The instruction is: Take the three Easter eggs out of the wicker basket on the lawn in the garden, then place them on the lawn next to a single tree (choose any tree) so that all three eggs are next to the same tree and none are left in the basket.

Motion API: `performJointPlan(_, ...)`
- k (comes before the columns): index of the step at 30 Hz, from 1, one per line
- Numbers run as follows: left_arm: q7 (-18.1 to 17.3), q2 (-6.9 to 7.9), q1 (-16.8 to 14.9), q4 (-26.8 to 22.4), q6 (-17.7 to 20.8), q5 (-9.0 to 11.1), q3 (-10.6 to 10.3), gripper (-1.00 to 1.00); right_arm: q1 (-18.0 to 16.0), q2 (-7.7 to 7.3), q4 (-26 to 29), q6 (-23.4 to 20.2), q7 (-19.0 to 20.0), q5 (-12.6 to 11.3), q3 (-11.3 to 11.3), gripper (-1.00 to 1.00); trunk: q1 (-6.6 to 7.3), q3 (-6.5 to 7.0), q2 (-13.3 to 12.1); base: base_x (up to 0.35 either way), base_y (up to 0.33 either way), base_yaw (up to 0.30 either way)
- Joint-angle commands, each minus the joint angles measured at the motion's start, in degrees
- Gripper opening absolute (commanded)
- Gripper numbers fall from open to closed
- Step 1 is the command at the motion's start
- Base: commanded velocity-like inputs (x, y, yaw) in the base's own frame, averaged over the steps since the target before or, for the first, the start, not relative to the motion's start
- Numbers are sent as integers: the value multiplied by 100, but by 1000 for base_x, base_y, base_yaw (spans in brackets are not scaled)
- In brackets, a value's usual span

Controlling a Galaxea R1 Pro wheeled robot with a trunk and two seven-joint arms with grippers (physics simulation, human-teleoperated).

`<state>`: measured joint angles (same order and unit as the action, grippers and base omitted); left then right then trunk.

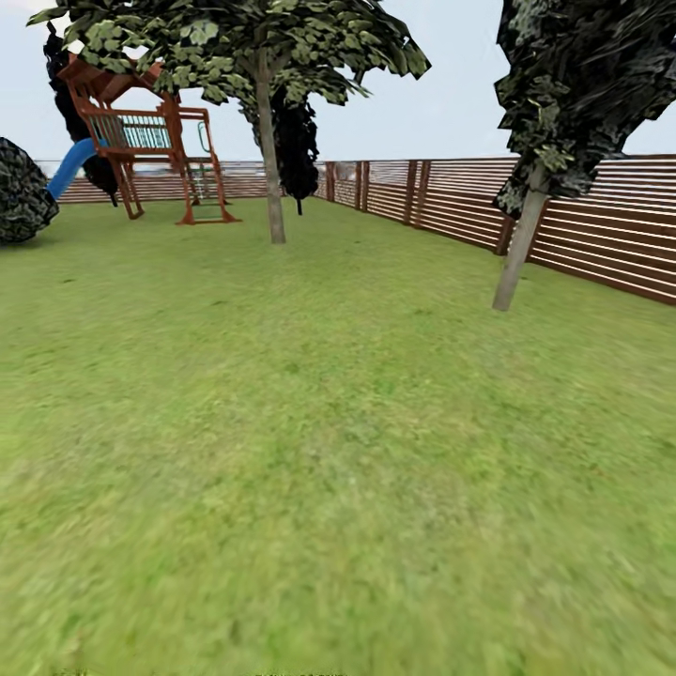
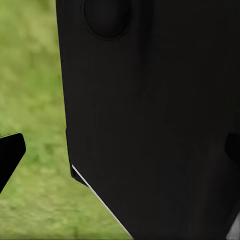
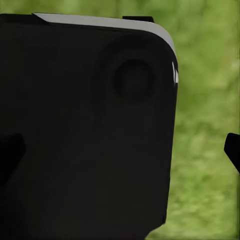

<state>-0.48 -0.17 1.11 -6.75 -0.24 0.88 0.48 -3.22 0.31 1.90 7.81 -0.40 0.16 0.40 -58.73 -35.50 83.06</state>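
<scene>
The lawn (image 1: 338, 451) of the garden stretches ahead as flat mottled green grass. The Easter eggs and the wicker basket are out of view. In the left wrist view my left gripper (image 2: 120, 150) is open, its dark fingertips (image 2: 11, 152) far apart at the picture's edges, with a black part of the robot's body (image 2: 150, 110) right in front and grass behind. My right gripper (image 3: 120, 150) is open too, one fingertip (image 3: 233, 149) over grass, facing another black body panel (image 3: 85, 125). Neither holds anything.
A brown slat fence (image 1: 582, 225) runs along the right and the back. Two thin trunks with dark leafy crowns stand at mid-distance (image 1: 272, 178) and at the right (image 1: 519, 249). A wooden playset with a blue slide (image 1: 150, 150) and a dark bush (image 1: 21, 192) stand far left.
</scene>
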Motion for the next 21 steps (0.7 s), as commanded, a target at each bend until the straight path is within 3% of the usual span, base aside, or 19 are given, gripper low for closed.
performJointPlan(1,-5,-1,4,-10,-3,9,5,100,-3,-1,-5,19,-4,2,4,100,0,-10,2,0,0,210)
performJointPlan(21,-5,-1,4,-10,-3,9,5,100,-3,-8,-5,19,-4,-5,4,100,0,-140,2,0,0,210)
